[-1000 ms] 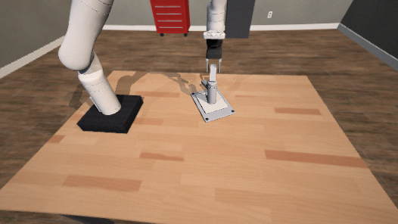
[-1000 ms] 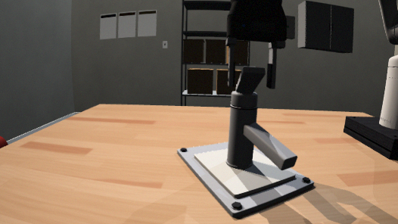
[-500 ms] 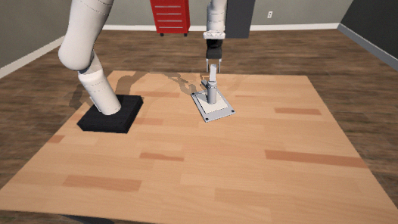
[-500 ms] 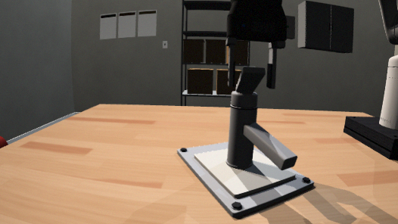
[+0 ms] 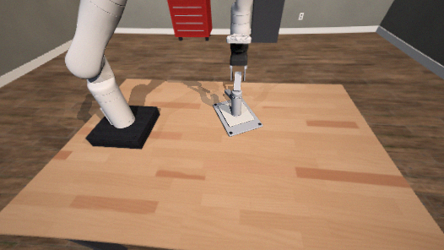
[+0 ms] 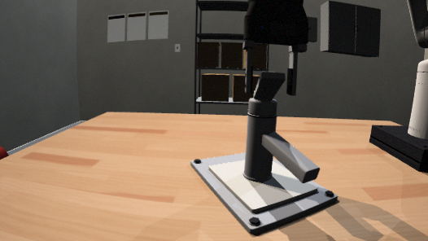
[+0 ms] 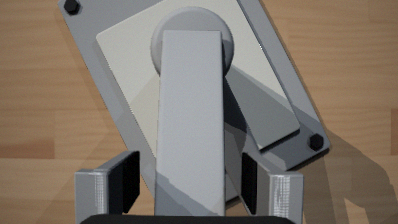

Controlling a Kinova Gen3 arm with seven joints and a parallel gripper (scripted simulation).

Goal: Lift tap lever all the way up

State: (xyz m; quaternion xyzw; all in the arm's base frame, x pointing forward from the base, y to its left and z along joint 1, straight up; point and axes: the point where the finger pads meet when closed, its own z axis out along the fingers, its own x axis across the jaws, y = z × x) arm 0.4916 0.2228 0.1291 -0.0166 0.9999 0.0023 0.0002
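A grey tap (image 6: 260,138) stands upright on a square metal base plate (image 6: 264,191) on the wooden table; it also shows in the top view (image 5: 235,105). Its spout (image 6: 290,158) points down to the right. Its flat lever (image 6: 268,85) tilts steeply upward from the top of the body, and fills the middle of the wrist view (image 7: 190,120). My gripper (image 6: 269,81) hangs straight above the tap, open, with one finger on each side of the lever's upper end (image 7: 189,180). The fingers do not touch the lever.
The arm's black base block (image 5: 124,127) sits on the table to the left of the tap. A red tool cabinet (image 5: 190,19) stands on the floor behind the table. Shelving (image 6: 221,57) stands at the far wall.
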